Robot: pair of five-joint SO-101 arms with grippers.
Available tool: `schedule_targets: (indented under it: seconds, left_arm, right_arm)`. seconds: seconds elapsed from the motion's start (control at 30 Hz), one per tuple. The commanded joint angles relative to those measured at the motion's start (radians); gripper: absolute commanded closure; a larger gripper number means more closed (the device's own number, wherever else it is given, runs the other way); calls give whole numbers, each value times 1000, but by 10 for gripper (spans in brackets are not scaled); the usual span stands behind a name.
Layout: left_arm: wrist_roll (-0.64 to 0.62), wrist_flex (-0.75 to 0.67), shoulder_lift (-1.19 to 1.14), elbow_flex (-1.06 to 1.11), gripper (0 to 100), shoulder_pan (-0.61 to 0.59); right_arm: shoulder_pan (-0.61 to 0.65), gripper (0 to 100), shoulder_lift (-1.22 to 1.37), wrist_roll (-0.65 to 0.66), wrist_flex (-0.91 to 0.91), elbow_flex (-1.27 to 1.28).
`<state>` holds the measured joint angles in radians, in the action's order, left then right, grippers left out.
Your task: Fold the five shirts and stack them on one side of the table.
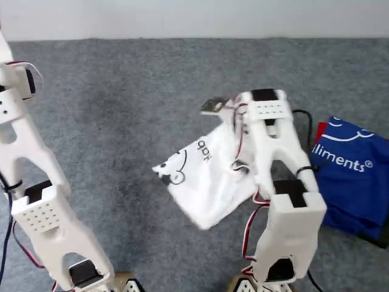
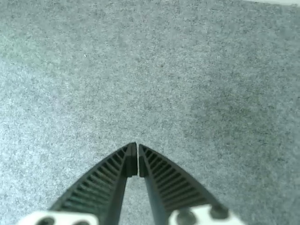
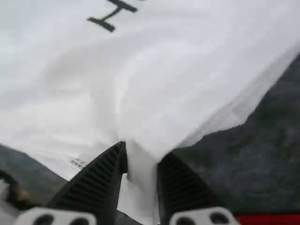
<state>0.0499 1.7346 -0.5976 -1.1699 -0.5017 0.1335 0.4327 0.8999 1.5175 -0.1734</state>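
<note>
Fingers (image 3: pixel 98 180) of the right gripper (image 3: pixel 140 152), black and ribbed, are clamped on a fold of the white cloth shirt with black print (image 3: pixel 154 79); the pinched fabric fills the narrow gap between them and bunches up just past the tips. From that fold the shirt spreads away in soft creases, and one edge of it hangs over the grey, carpet-like table cover (image 3: pixel 262 136). A strip of red (image 3: pixel 269 218) shows at the frame's corner.

In the high view the white shirt (image 1: pixel 203 179) sits near the middle of the table, its printed side up, one side tucked beneath the wrist of the right arm (image 1: pixel 276 152). Beyond that arm, at the table's right edge, lies a folded blue shirt with white print (image 1: pixel 358 182), resting on a red layer (image 1: pixel 320 130) whose edge peeks out beside it.

The left gripper (image 2: pixel 137 152) has its two black ribbed fingers pressed together with nothing between them, above bare grey cover (image 2: pixel 187 70). The left arm (image 1: pixel 36 213) stands at the table's left side, well apart from both shirts.
</note>
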Motion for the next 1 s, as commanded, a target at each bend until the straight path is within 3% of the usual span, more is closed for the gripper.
schedule_targets:
  seconds: [0.0,0.27,0.37,0.47,0.53,0.63,0.97]
  left_arm:
    - [8,23,83,-5,987,17]
    - [120,25,259,165,987,15]
    - [166,23,350,292,987,-2]
    - [187,23,443,407,987,-23]
    - [192,23,508,484,987,-46]
    - [193,23,594,584,987,-97]
    - [293,18,749,746,987,-192]
  right_arm:
    - [8,990,1,75,-163,0]
    - [24,980,4,110,-355,0]
    - [25,882,-30,78,-297,-20]
    - [15,742,-71,-164,-254,-54]
    - [24,701,-90,-371,-205,-78]
    - [45,698,-105,-603,-139,-109]
    - [142,697,-107,-1165,194,-138]
